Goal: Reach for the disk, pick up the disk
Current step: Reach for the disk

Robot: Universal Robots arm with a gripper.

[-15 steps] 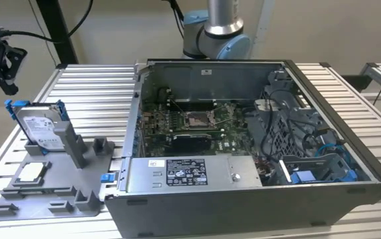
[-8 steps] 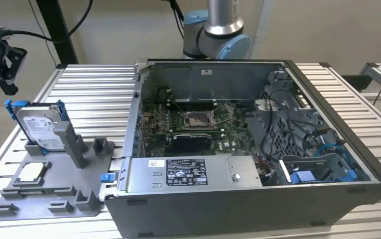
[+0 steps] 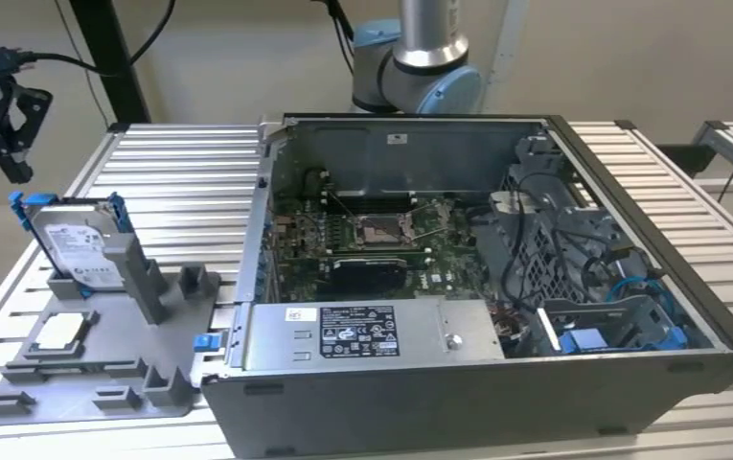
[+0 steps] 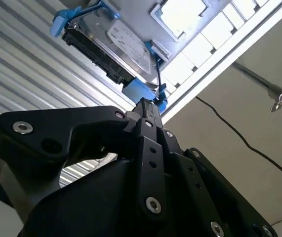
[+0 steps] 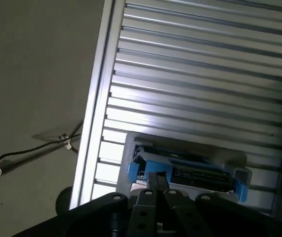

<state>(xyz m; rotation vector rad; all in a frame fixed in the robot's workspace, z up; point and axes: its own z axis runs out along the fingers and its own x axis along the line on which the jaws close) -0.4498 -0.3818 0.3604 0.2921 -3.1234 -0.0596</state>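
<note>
In the exterior view, the gripper (image 3: 14, 172) is seen up in the air at the exterior view's left, past the edge of the ribbed table (image 3: 174, 182). Its fingers are pressed together and nothing is held. The disk (image 3: 75, 244) is stood up on its edge in a grey holder (image 3: 136, 287), below the gripper and apart from it, beside the open computer case (image 3: 469, 402).

In the second wrist view, the shut tips of the gripper (image 4: 148, 104) are pointed at the disk (image 4: 118, 42). Its blue bracket (image 4: 138, 91) is seen close to the tips.

In the first wrist view, the gripper (image 5: 156, 178) is lined up with one end of the disk (image 5: 195, 170), not its middle.

The reach looks only partly done. For a good grab, the fingers should be opened wide first. The gripper should be brought over the middle of the disk's top edge. A slow, straight drop is best, so the holder is not bumped.
</note>
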